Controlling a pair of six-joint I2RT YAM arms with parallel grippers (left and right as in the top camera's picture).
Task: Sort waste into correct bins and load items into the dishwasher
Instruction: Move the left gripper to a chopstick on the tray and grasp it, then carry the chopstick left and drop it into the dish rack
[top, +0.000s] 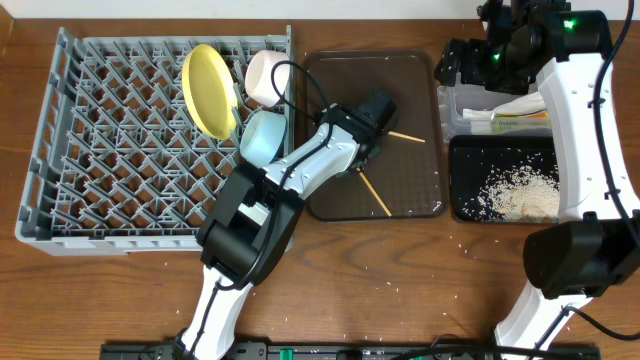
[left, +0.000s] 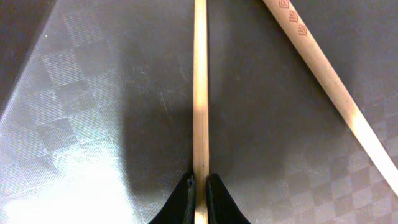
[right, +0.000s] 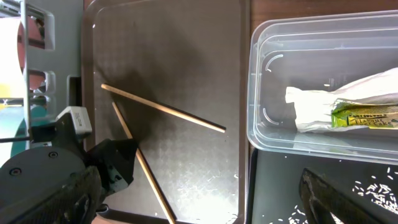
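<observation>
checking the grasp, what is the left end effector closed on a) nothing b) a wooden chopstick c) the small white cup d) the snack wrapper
b: the left end effector has a fingertip pressed against each side of one wooden chopstick, with the brown serving tray beneath.

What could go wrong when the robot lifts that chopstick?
1. The left gripper pinches the thin chopstick with only its narrow tips, so the stick could twist or slip out when lifted.
2. The other chopstick lies close by on the brown tray. It might get bumped and roll away.
</observation>
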